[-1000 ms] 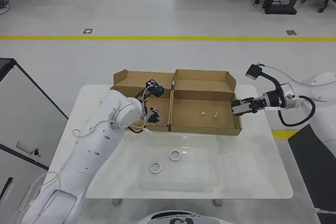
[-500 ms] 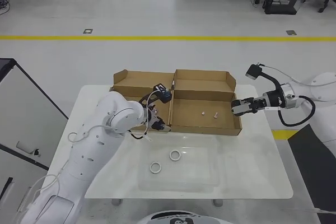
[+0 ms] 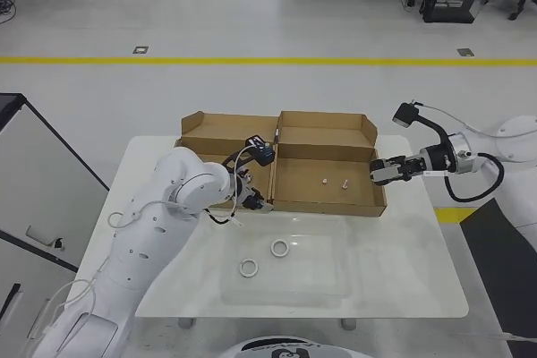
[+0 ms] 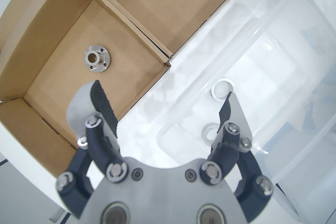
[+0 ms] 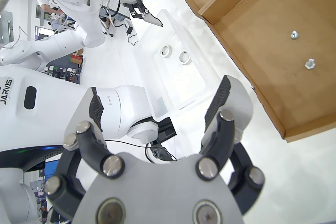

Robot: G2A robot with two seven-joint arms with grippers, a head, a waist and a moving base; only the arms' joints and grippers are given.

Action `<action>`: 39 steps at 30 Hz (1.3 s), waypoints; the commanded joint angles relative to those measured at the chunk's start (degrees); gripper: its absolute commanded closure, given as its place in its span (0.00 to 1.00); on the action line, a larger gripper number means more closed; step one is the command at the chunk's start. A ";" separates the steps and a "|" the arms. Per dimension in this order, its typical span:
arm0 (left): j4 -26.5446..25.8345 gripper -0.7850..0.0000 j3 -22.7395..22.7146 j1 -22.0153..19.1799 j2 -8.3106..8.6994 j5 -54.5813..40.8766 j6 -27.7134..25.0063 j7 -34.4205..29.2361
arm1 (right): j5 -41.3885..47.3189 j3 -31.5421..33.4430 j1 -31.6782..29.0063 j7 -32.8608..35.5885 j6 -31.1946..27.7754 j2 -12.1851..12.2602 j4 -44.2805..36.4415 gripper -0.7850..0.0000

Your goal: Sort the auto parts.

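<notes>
The left tool (image 3: pixel 254 194) hangs over the front wall of the left box (image 3: pixel 224 132) at the centre of the top view. Its jaws are spread wide with nothing between them. The right tool (image 3: pixel 378 171) sits at the right edge of the right box (image 3: pixel 327 132), likewise wide open and empty. Left to sort are two rings (image 3: pixel 279 248), lying flat and hole up in the clear tray (image 3: pixel 313 259) at lower centre, just below the boxes. A flange (image 4: pixel 96 58) already lies in the left box, and two bolts (image 3: pixel 326 183) lie in the right one.

The rings lie just down-frame of the left tool, the upper one closest. The right tool is well apart from them, so the left arm looks the likelier one. The rings are round and have no long axis, so any jaw angle should serve. The edges to clear are the tray's low rim and the box's front wall. The rings lie apart from each other — bare tray floor round each leaves room for the fingers.
</notes>
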 commanded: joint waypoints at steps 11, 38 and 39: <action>-9.93 0.00 2.65 3.07 1.00 -3.39 6.16 -6.42 | 0.00 0.00 0.00 0.00 0.00 0.00 0.00 0.00; -7.28 0.11 34.35 -19.99 9.50 -22.12 24.63 -6.37 | 0.00 0.00 0.00 0.00 0.00 0.00 0.00 0.00; -7.05 0.15 34.47 -19.95 9.40 -21.88 24.02 -5.89 | 0.00 0.00 0.00 0.00 0.00 0.00 0.00 0.00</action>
